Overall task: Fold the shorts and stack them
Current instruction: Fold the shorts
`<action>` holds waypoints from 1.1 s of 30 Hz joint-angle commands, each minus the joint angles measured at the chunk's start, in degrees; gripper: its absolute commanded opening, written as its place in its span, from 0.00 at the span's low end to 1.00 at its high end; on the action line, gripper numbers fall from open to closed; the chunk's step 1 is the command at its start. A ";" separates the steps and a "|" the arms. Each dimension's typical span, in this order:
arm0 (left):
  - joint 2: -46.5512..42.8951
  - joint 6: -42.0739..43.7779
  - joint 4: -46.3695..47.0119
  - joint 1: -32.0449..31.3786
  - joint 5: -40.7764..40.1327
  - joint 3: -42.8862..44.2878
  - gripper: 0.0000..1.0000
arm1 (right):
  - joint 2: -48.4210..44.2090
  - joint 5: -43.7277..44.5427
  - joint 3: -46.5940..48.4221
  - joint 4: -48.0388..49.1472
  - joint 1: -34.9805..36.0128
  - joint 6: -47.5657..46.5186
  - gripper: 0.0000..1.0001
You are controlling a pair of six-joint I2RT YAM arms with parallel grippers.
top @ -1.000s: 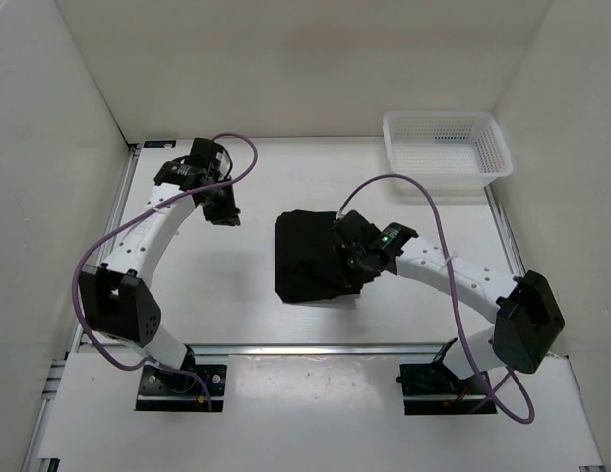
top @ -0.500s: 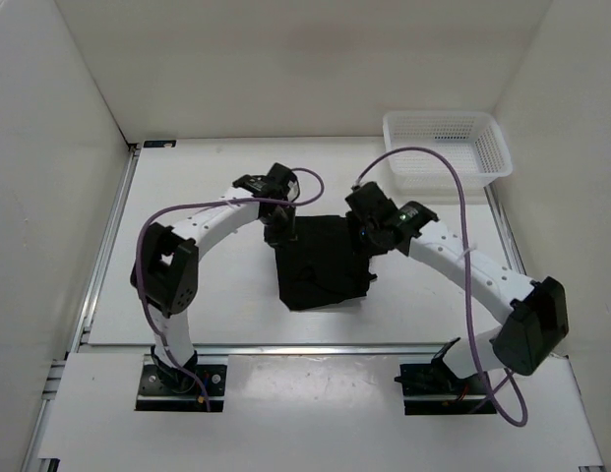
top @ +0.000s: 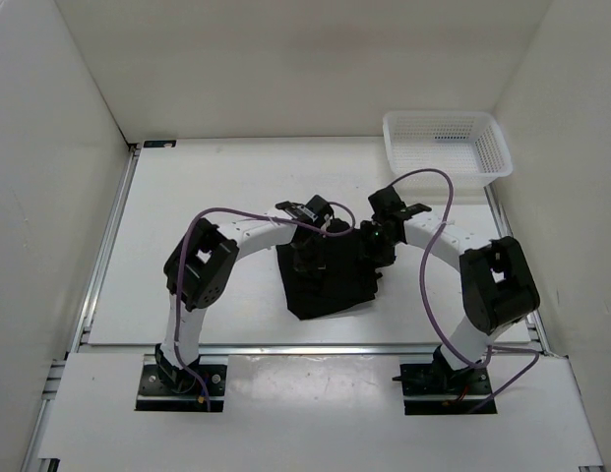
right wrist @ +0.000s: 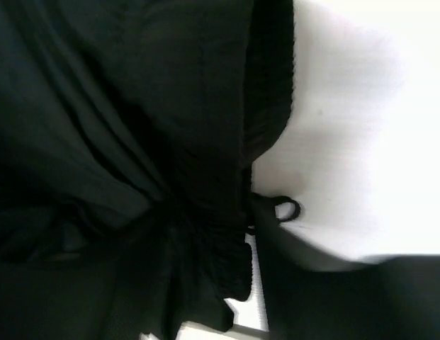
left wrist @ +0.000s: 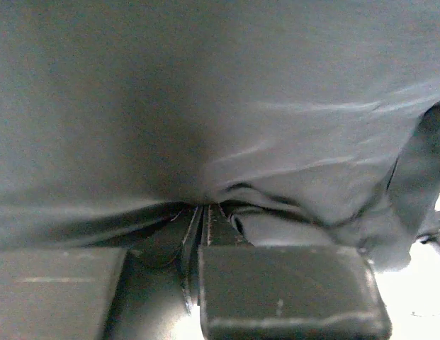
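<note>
My left arm [top: 248,234] bends in from the left and my right arm [top: 435,241] from the right, wrists tipped down and nearly meeting. The left pincer [left wrist: 200,219] is pinched on a fold of the shorts [left wrist: 220,106]. I can't make out how the right pincer [top: 376,246] has its jaws.

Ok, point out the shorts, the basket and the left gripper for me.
shorts [top: 323,293]: top view, near left part of the cloth.
basket [top: 448,176]: top view, its near rim.
left gripper [left wrist: 204,211]: left wrist view, between its fingertips, at the gathered cloth.
</note>
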 commanded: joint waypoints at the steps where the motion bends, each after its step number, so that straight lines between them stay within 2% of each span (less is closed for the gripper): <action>1: -1.18 0.03 1.06 -0.28 -1.71 -0.86 0.16 | 0.99 -7.90 -1.20 7.44 -1.08 1.34 0.50; 2: -1.18 0.04 1.06 -0.28 -1.72 -0.86 0.16 | 1.60 -8.52 -1.20 8.31 -1.08 1.34 0.28; 5: -2.41 1.18 1.06 1.99 -2.34 -0.86 0.15 | 4.06 -12.28 0.64 9.89 -1.08 2.92 0.00; 9: -5.13 3.29 0.45 6.74 -2.87 -0.86 0.15 | 7.05 -15.29 4.41 13.68 0.50 7.32 0.00; 14: -10.40 7.32 -4.99 12.09 -7.25 4.39 0.16 | 8.12 -11.52 9.35 10.87 1.38 7.94 0.00; 17: -12.95 9.52 -10.35 14.38 -11.38 9.40 0.24 | 4.18 -5.47 10.66 7.63 1.38 7.41 0.30; 18: -13.65 9.53 -11.32 14.92 -11.91 10.38 0.29 | 3.03 -3.53 12.23 6.22 1.38 7.41 0.57; 19: -14.35 10.32 -12.81 15.44 -12.53 11.17 0.31 | 1.80 0.23 12.86 3.25 1.38 5.67 0.74; 21: -16.81 10.33 -13.87 16.85 -12.53 12.49 0.36 | -2.24 4.46 13.39 0.60 1.38 4.43 0.98; 23: -19.88 10.33 -14.75 17.64 -12.53 12.50 0.52 | -7.51 8.68 13.39 -2.04 1.38 2.41 1.00; 27: -27.26 10.33 -16.08 20.10 -13.93 11.54 0.83 | -16.13 17.74 10.94 -6.79 -3.44 -0.05 1.00; 33: -42.89 9.19 -16.08 24.23 -17.89 6.44 0.85 | -28.18 23.90 6.71 -10.48 -11.79 -3.13 1.00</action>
